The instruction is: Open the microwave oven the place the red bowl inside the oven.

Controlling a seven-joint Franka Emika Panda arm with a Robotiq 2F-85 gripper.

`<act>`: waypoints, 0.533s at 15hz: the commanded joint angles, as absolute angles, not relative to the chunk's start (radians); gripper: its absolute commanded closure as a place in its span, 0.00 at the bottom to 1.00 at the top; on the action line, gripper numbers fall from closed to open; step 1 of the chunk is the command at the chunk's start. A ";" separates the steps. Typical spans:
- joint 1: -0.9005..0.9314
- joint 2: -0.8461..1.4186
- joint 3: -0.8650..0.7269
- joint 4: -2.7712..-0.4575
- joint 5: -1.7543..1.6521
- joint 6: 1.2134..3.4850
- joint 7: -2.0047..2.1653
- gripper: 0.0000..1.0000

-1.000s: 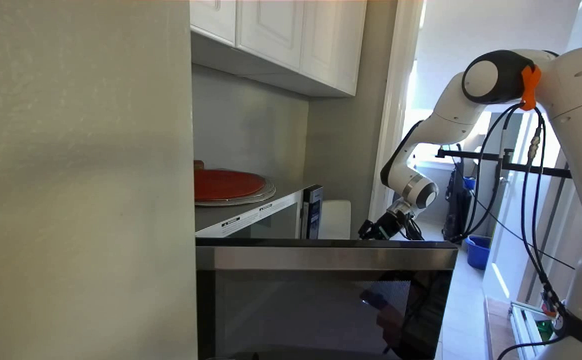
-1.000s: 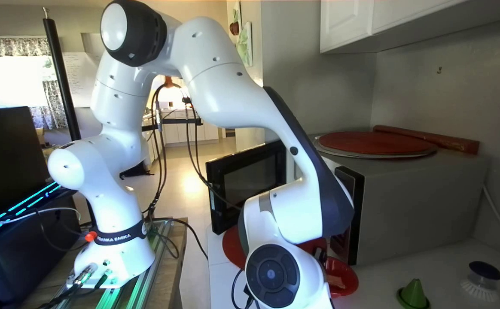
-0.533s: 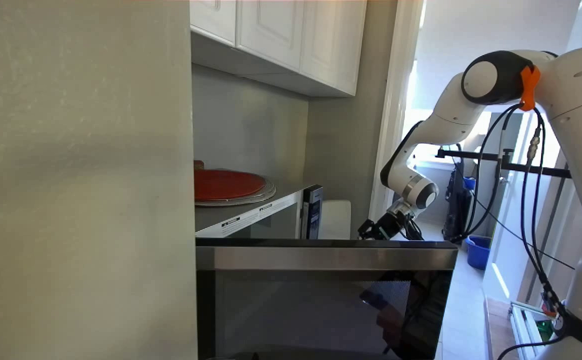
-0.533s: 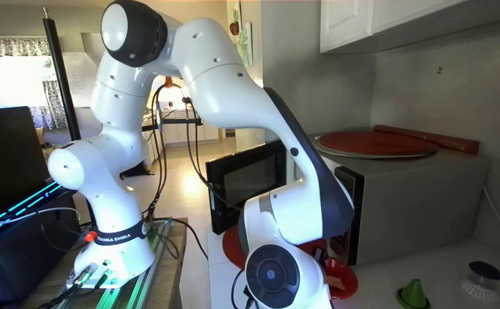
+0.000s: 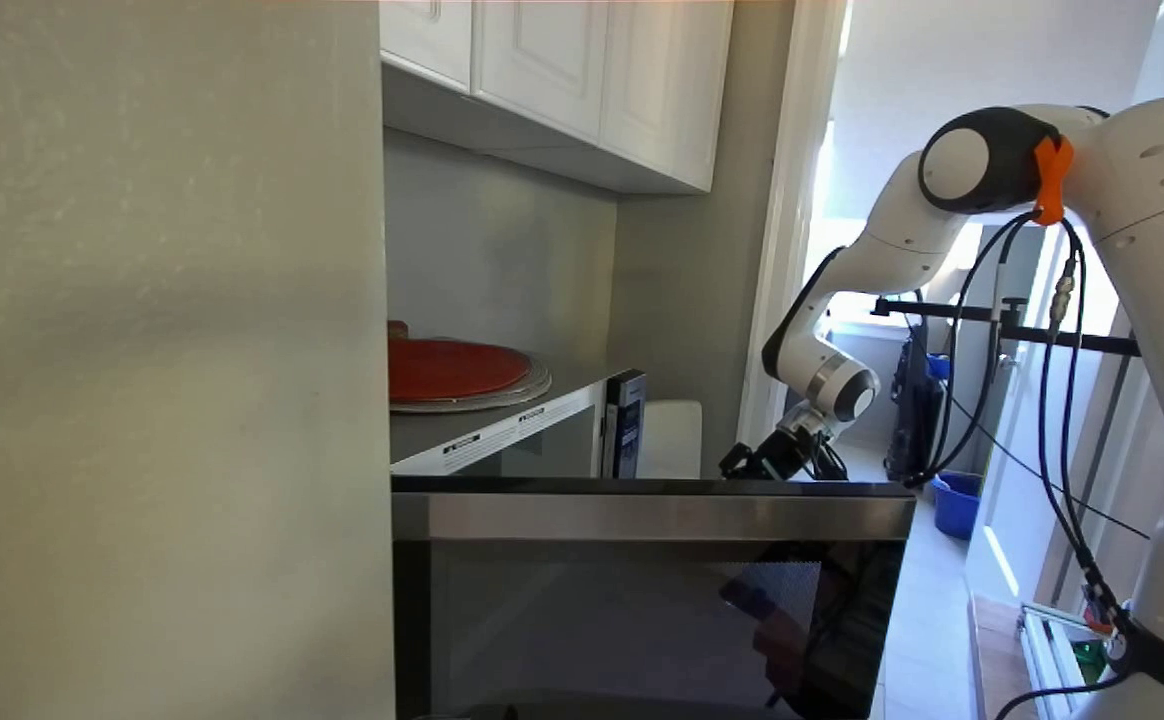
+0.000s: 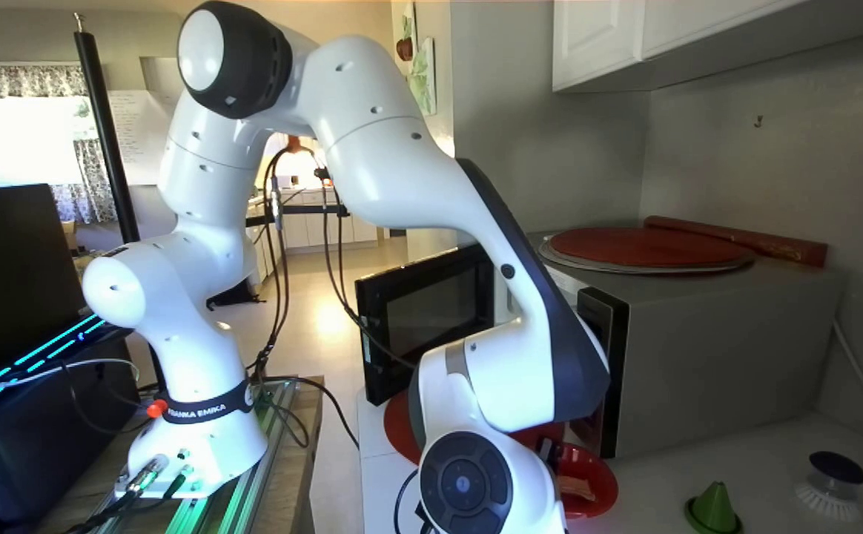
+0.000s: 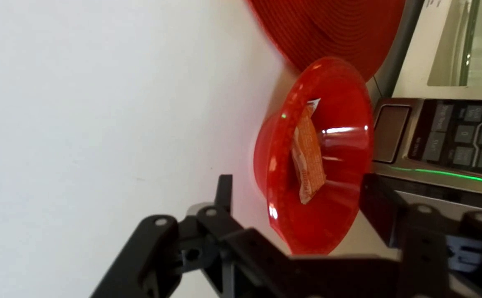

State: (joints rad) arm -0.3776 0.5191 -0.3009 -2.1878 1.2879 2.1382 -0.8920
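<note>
One microwave oven (image 6: 713,363) is seen on the white surface (image 7: 100,103), its single door (image 5: 592,630) standing open. One red bowl (image 7: 336,182) is set on that surface, outside the oven and just beside its one control panel (image 7: 468,140); in the bowl, one orange-printed packet (image 7: 308,155) is contained. By one robot arm (image 6: 431,182) two jaws are carried; they are spread wide in the wrist view, with part of the bowl seen between them. The bowl's edge is overlapped by one of them, but whether it is touched cannot be told. One lower red mat (image 7: 344,35) is laid on the surface and partly hidden by the bowl; one upper red mat (image 6: 646,247) is stacked on the oven's top, so two are counted. Behind the upper one, one long reddish box (image 6: 743,238) is placed. Farther along the surface, one green cone (image 6: 713,508) and one dark-knobbed brush (image 6: 835,475) are seen.
</note>
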 commanded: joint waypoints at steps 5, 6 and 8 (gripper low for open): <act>-0.357 0.376 -0.332 -2.223 1.121 2.142 -0.854 0.00; -0.349 0.343 -0.335 -2.229 1.077 2.155 -0.852 0.00; -0.337 0.270 -0.329 -2.239 1.012 2.192 -0.872 0.00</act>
State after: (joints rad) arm -0.3647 0.3996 -0.3247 -2.1899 1.1067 2.1407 -0.8818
